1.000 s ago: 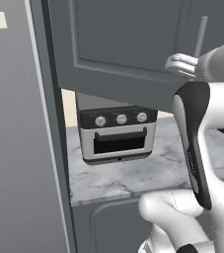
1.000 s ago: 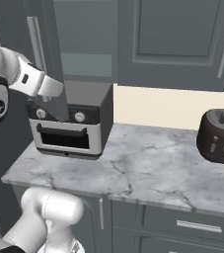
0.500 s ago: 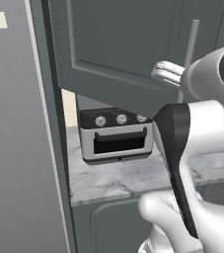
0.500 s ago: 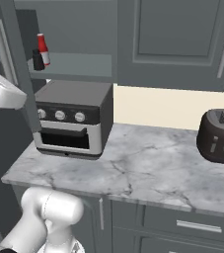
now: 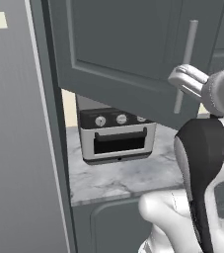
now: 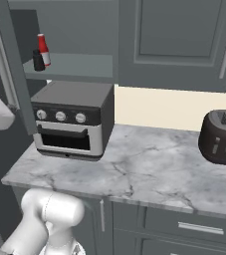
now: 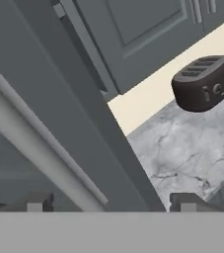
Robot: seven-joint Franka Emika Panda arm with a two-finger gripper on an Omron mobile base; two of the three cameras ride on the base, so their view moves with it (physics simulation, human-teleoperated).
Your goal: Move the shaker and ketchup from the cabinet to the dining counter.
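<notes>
The cabinet [image 6: 69, 67] stands open, its door [image 5: 128, 44] swung out towards me. On its inner shelf the red ketchup [image 6: 44, 49] with a white cap stands upright, with the small black shaker [image 6: 37, 60] just left of it. My gripper [image 7: 111, 205] is open at the door's long bar handle [image 7: 44, 133]. The bar runs between the two spread fingertips [image 7: 34, 202], which do not press on it. In the left base view my hand sits against the handle [image 5: 185, 64]. The dining counter is out of view.
A toaster oven [image 6: 74, 119] sits under the cabinet on a short marble counter [image 6: 149, 169]. A dark toaster [image 6: 223, 137] stands at the right. A tall grey panel [image 5: 19, 148] rises at the left. More closed wall cabinets [image 6: 184, 40] hang to the right.
The cabinet door has swung open, which uncovers the ketchup and shaker on the shelf. My arm moved left with the handle, and the jaws have gone from shut to open.
</notes>
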